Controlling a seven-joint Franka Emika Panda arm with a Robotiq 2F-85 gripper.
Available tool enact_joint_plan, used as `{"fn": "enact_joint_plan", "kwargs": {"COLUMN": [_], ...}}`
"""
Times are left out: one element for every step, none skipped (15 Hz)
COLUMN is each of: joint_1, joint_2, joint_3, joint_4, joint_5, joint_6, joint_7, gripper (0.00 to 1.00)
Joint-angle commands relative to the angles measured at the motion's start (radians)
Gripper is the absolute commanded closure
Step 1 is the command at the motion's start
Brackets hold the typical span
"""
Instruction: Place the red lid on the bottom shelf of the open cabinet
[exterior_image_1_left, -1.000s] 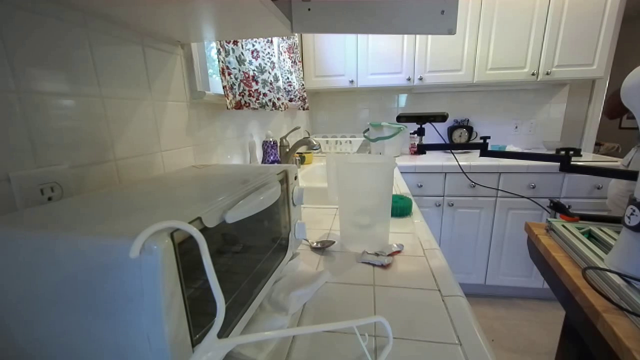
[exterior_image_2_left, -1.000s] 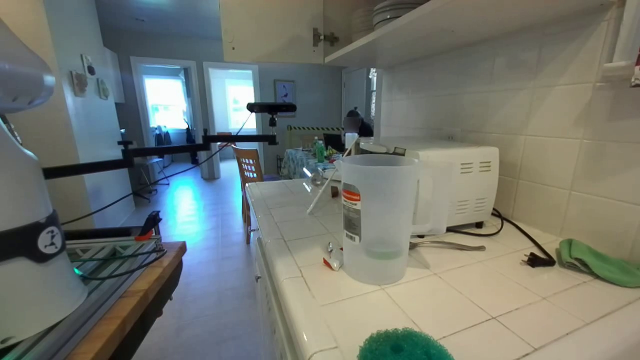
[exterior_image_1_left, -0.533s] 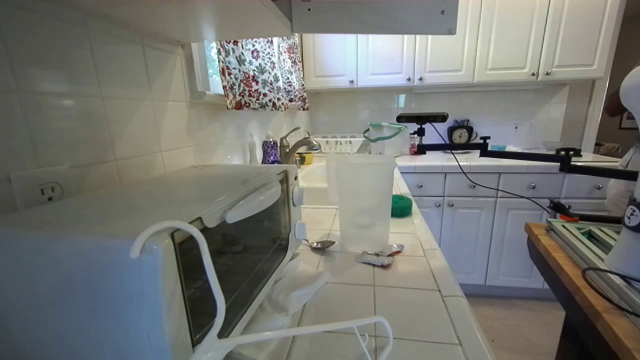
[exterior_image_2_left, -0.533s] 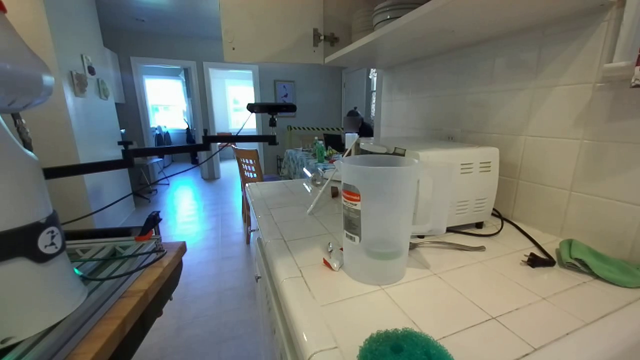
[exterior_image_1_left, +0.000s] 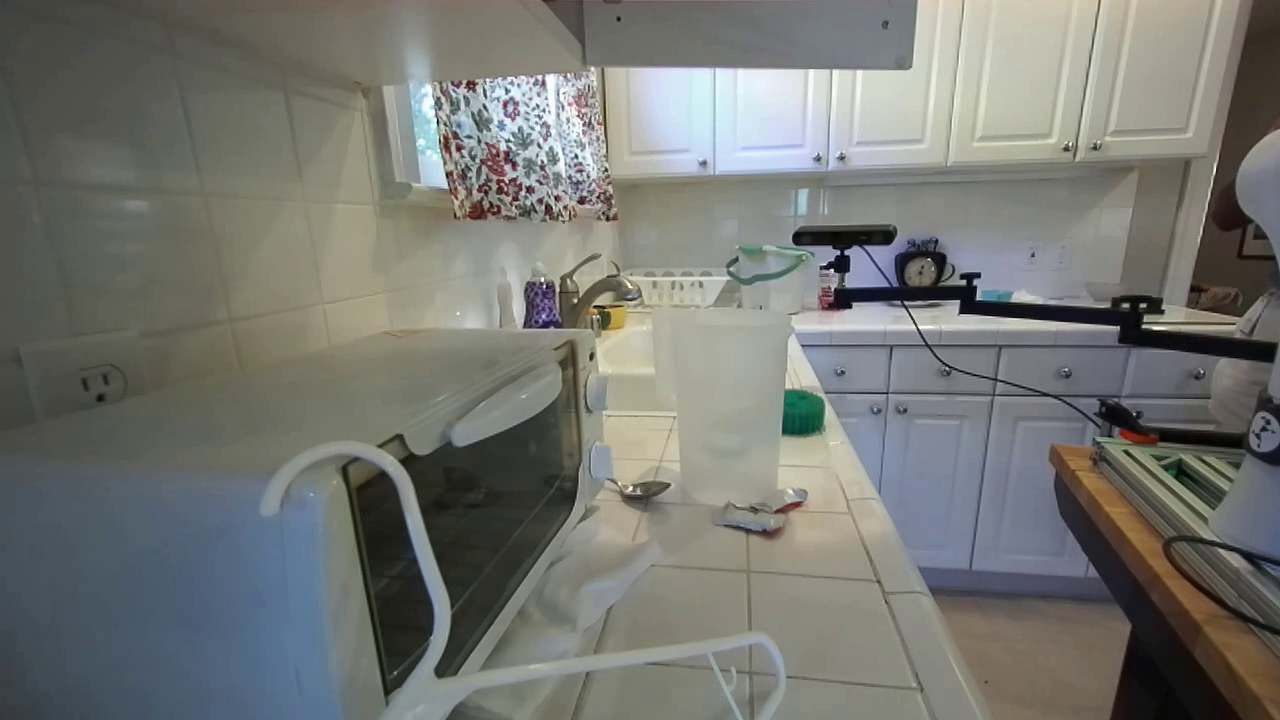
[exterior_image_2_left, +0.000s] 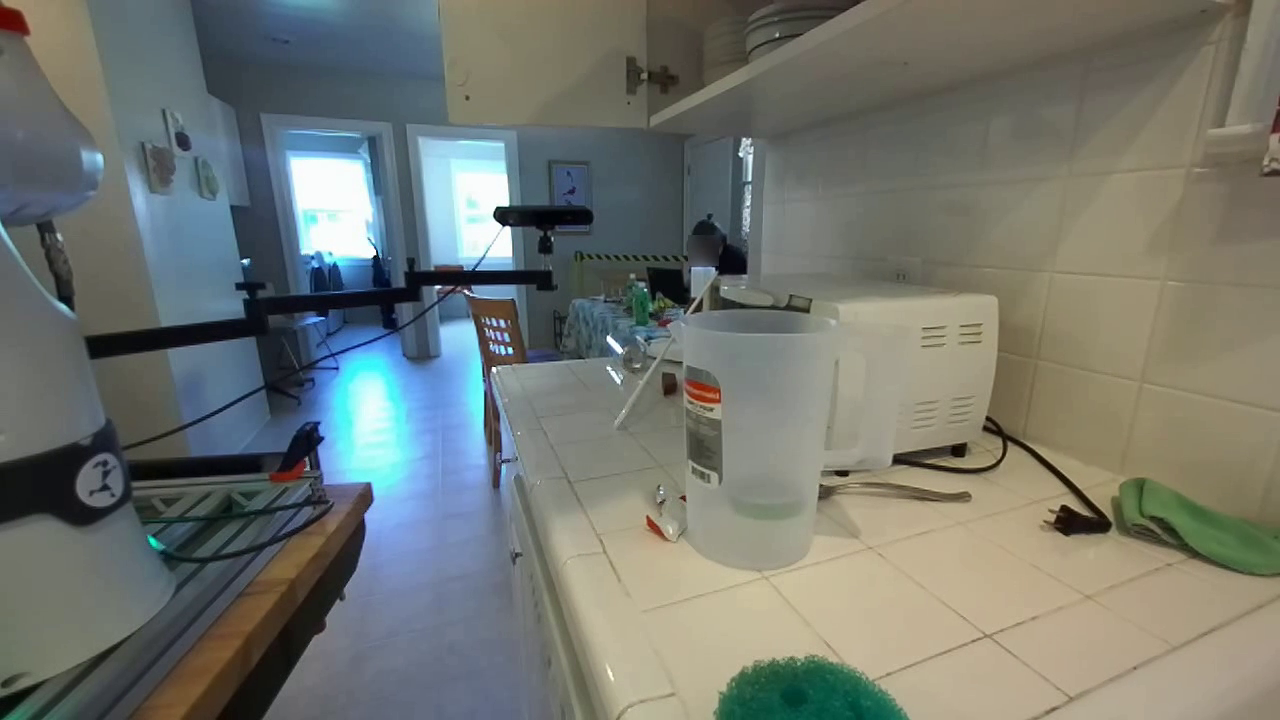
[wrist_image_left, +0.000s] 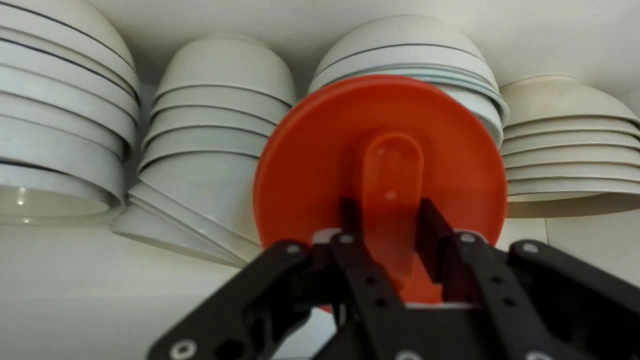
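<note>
Tool (wrist_image_left: 388, 212) grasping red lid (wrist_image_left: 340, 155) by raised ridge (wrist_image_left: 392, 172), long axis square to pinch; lid face-on ahead, bowls (wrist_image_left: 220, 112) beyond.

Smooth plastic red lid (wrist_image_left: 392, 167), matt frosted plastic pitcher (exterior_image_2_left: 765, 420), glossy tiled countertop (exterior_image_2_left: 890, 610), rough scrubber (exterior_image_2_left: 810, 692), shiny metal spoon (exterior_image_1_left: 642, 489)

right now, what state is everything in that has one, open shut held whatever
red lid, held by its raised middle
jaws, shut on that raised middle
overhead cabinet, open
bowls, stacked in piles
frosted plastic pitcher, upright, uncovered
toaster oven, shut
power plug, unplugged, lying loose
panelled cabinets, shut
drawers, shut
foil wrapper, crumpled
spoon, lying down
green cloth, bunched up
</note>
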Motion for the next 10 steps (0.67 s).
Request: {"fn": "enact_joint_plan", "kwargs": {"joint_1": [0.013, 0.014, 0.014, 0.014, 0.016, 0.016, 0.018, 0.019, 0.021, 0.024], "joint_2": [0.065, 0.077, 0.088, 0.100, 0.111, 0.121, 0.131, 0.140, 0.147, 0.155], "joint_3": [0.001, 0.002, 0.002, 0.002, 0.003, 0.003, 0.005, 0.006, 0.007, 0.008], "joint_4": [0.066, 0.077, 0.082, 0.090, 0.100, 0.110, 0.121, 0.131, 0.138, 0.148], "joint_5": [0.010, 0.005, 0.002, 0.001, 0.002, 0.003, 0.004, 0.005, 0.006, 0.007], "joint_6": [0.009, 0.007, 0.016, 0.026, 0.032, 0.042, 0.048, 0.049, 0.054, 0.055], "joint_7": [-0.073, -0.077, -0.086, -0.092, -0.100, -0.109, -0.118, -0.127, -0.133, -0.139], "gripper": [0.92, 0.92, 0.92, 0.92, 0.92, 0.92, 0.92, 0.92, 0.92, 0.92]}}
